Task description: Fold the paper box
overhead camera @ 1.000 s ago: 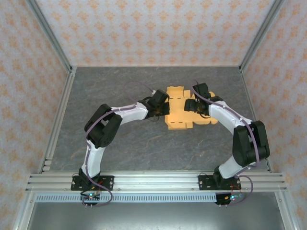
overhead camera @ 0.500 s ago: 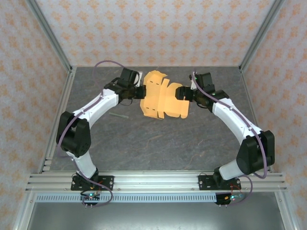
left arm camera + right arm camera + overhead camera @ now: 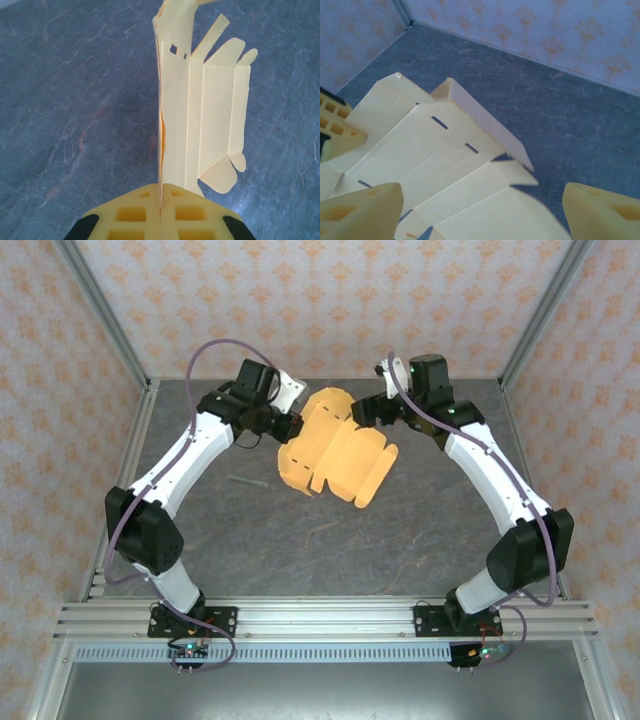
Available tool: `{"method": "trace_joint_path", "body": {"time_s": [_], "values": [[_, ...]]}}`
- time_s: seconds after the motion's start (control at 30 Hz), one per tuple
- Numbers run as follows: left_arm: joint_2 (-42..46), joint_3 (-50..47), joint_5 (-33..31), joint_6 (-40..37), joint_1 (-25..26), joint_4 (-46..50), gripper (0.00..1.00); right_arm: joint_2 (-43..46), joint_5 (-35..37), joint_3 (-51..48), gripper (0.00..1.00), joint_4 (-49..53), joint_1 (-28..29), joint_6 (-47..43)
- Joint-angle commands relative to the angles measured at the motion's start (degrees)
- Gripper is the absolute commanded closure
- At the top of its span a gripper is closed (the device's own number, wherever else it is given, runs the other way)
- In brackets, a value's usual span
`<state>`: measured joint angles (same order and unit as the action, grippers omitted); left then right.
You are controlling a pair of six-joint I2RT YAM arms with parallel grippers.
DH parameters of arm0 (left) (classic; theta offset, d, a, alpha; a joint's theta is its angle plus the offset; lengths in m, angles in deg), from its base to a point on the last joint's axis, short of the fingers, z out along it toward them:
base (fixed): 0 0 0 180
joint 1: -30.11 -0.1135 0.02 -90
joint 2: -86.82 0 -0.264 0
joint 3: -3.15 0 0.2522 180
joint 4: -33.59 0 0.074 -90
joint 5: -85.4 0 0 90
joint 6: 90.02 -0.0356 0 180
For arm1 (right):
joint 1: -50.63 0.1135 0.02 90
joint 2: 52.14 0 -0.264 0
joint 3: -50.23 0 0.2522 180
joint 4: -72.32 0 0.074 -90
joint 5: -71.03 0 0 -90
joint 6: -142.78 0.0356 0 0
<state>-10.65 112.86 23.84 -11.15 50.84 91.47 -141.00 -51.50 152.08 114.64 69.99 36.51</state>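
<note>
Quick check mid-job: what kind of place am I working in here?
Probably a lab test cell rather than a home or factory floor: patterned panel walls set in aluminium framing, a grey stone-look table, and a slotted mounting rail along its near edge.

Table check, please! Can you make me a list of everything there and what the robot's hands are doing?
Surface: grey table, stone look.
Job's things: paper box, an unfolded sheet with loose flaps.
Clutter: one thin little stick left of the sheet; cannot tell what it is.
Grippers: left gripper shut on the sheet's edge; right gripper open at the sheet's far side.
Cables: purple cables loop along both arms, clear of the sheet.
Surroundings: patterned walls, metal frame.
</note>
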Motion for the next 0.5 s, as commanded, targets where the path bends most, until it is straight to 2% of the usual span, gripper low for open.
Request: {"method": "trace_joint_path", "body": {"time_s": [0.0, 0.23, 0.47], "values": [[1.7, 4.8, 3.1, -12.4, 0.1, 9.6, 1.00, -1.5, -6.8, 3.0, 0.16, 7.7, 0.1, -13.5], [1.0, 8.3, 6.8, -18.0, 0.1, 13.3, 1.00, 1.2, -15.9, -2.6, 0.13, 7.3, -4.0, -18.6], [0.1, 11.5, 10.3, -19.0, 0.1, 14.9, 1.00, -2.5, -22.8, -1.6, 0.12, 7.3, -4.0, -18.2]]}}
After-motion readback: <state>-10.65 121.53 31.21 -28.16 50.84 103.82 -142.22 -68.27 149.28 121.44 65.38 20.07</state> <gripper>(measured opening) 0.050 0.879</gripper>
